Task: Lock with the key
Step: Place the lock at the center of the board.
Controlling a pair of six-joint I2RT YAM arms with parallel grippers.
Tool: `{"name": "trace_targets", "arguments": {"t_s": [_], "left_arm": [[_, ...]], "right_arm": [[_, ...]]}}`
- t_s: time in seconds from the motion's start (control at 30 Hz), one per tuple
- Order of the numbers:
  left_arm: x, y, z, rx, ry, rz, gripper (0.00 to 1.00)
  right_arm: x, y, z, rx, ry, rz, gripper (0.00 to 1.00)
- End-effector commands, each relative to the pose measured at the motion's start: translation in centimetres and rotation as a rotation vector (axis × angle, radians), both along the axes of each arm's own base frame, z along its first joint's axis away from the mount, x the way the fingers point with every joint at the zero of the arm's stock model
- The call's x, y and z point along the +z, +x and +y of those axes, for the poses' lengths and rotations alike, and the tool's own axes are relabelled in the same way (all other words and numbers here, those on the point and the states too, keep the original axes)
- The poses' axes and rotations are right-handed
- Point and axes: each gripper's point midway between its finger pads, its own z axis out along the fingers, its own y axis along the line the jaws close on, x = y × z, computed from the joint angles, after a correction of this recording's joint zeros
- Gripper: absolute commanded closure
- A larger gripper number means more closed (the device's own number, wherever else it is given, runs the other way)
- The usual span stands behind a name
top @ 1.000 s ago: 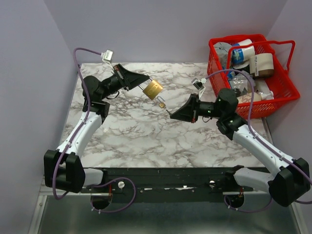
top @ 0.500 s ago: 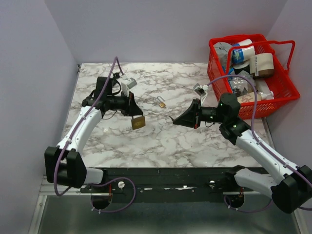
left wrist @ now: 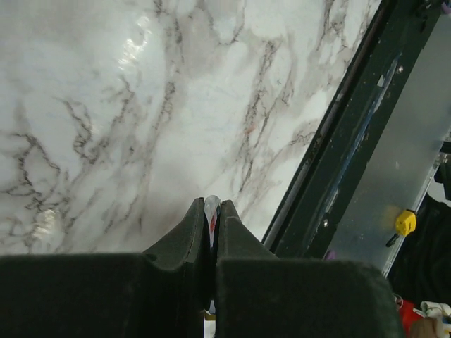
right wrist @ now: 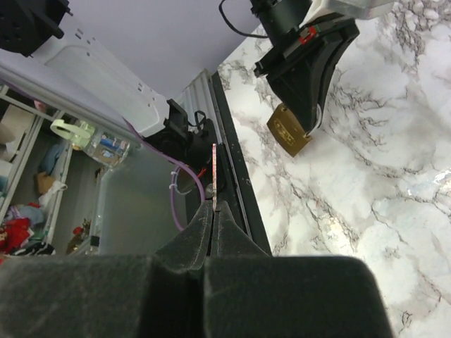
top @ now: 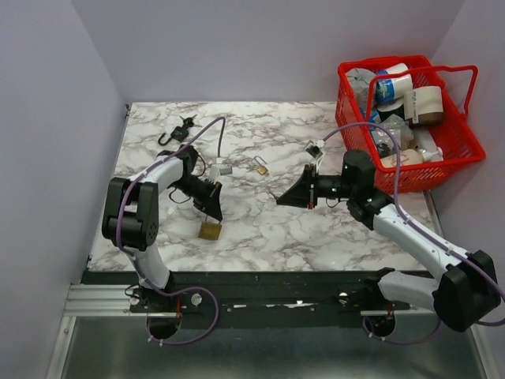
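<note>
- While the key (top: 185, 125) is held in the right pincer, well apart from the brass padlock, nothing can be locked.
- A large brass padlock (top: 209, 230) is pinched by the left gripper (top: 215, 215) and dangles from its tips; it could be swung or dropped.
- The right gripper (top: 280, 201) is pressed together; the flat key could be dropped if held badly.

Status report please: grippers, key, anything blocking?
Left gripper shut on brass padlock, hanging. Right gripper shut on thin metal sliver, possibly key blade. Nothing between them.
</note>
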Motion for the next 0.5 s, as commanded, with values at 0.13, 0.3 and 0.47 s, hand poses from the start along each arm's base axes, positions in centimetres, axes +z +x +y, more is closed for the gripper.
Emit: {"name": "trace_targets", "arguments": {"t_s": [0.13, 0.3, 0.47], "left_arm": [[0.7, 7.2, 0.0, 0.091, -0.153, -0.035, 1.0], [-1.4, 8.2, 0.7, 0.071, -0.146, -0.013, 0.99], [-3.4, 9.3, 1.9, 0.096, -0.128, -0.01, 0.87]], "right_arm": [[-0.9, 1.6, 0.8, -0.033, 0.009, 0.066, 0.99], [-3.0, 3.3, 1.1, -0.079, -0.04, 0.102, 0.99], [-3.7, 3.5, 1.3, -0.084, -0.046, 0.117, 0.99]]}}
